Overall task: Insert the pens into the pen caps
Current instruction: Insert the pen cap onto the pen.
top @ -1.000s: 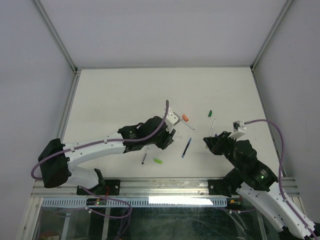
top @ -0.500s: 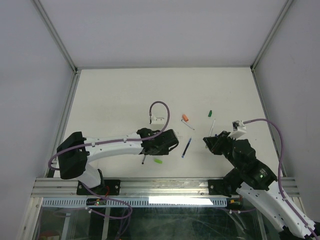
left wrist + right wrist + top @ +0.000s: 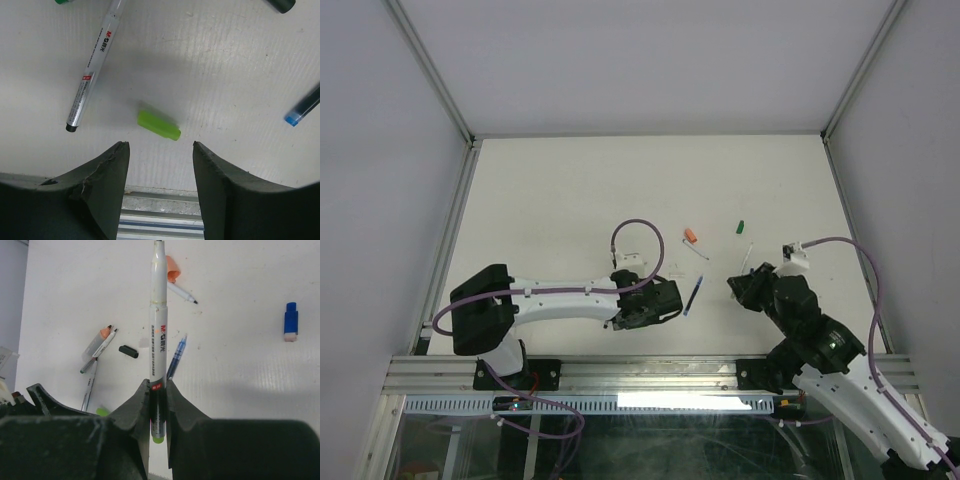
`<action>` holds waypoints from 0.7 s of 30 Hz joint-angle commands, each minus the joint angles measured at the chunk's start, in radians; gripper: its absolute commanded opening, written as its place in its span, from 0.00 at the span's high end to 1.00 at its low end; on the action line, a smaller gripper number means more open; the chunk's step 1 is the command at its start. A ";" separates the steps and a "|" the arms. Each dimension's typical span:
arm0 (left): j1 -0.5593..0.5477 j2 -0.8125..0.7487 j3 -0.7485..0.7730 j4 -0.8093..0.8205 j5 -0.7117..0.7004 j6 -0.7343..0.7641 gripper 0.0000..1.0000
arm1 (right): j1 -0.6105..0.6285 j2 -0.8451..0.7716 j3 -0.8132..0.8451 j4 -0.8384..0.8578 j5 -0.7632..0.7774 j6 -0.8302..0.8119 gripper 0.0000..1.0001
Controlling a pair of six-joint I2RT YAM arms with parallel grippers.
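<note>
In the left wrist view a light green cap lies flat on the table just ahead of my open, empty left gripper. A grey pen lies to the cap's left and a blue pen end shows at the right. In the top view the left gripper hides this cap. My right gripper is shut on a white pen with a light green end, held above the table. It also shows in the top view.
An orange cap on a thin pen, a dark green cap and a blue pen lie mid-table. The right wrist view shows a blue cap, a black cap and several pens. The table's near edge rail is just behind the left gripper.
My left gripper has moved toward the near edge and to the right, and now covers the light green cap and grey pen in the top view. The right arm has barely moved.
</note>
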 commanded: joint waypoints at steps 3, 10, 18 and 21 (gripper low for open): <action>-0.015 0.023 0.006 0.001 0.022 -0.110 0.46 | -0.002 -0.017 -0.060 0.110 0.037 0.010 1.00; -0.014 0.017 -0.050 0.054 0.036 -0.169 0.49 | -0.001 0.012 -0.063 0.144 0.048 -0.039 1.00; -0.013 0.024 -0.065 0.090 -0.010 -0.203 0.50 | -0.001 0.018 -0.062 0.142 0.019 -0.037 1.00; -0.011 0.040 -0.047 0.096 -0.023 -0.192 0.50 | -0.002 0.014 -0.066 0.140 0.017 -0.032 1.00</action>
